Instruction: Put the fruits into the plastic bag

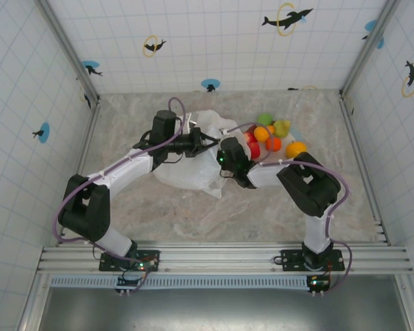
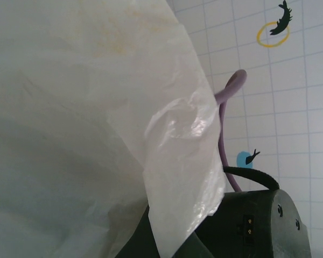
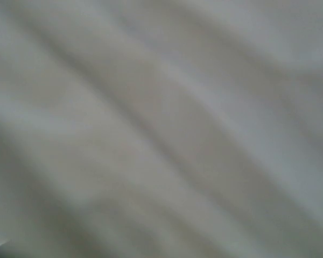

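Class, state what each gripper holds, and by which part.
Left gripper appears to pinch the bag at its raised rim; the right gripper's hold cannot be told.

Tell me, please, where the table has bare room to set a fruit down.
Bare table runs along the near side, between the plastic bag and the arm bases, and at the far left, between the bag and the left wall. The centre and far right are crowded: bag, arms and the fruits.

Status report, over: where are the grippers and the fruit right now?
Left gripper and right gripper both at the plastic bag, jaws hidden by film. Fruits heaped just right of bag. Film crowds both wrist cameras.
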